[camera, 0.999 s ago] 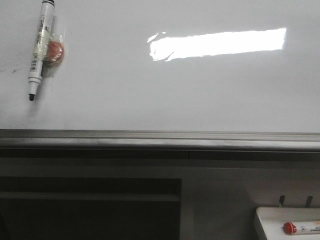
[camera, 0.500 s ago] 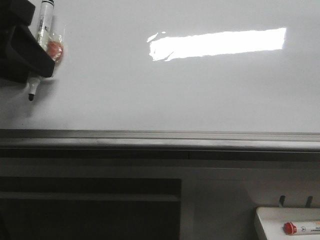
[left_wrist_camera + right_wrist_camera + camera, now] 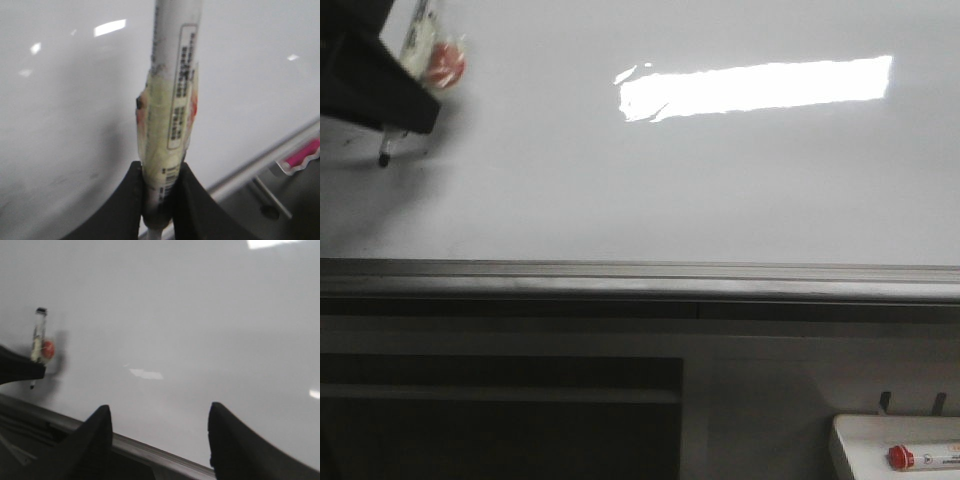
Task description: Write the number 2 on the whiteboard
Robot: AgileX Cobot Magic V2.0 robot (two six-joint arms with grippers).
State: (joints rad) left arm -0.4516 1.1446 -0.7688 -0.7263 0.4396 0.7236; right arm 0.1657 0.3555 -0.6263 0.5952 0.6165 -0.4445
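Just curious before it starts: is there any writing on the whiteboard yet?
No; the whiteboard shows only a bright light reflection, no pen strokes.

Office or classroom corner, wall whiteboard (image 3: 670,180), small marker tray (image 3: 860,440) below

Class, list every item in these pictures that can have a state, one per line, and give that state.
whiteboard: blank, nothing written on it.
black marker: uncapped, clamped in the left claw, tip close to the whiteboard.
left claw: shut on the black marker.
right claw: open, holding nothing.
red-capped marker: capped, lying in the white tray.
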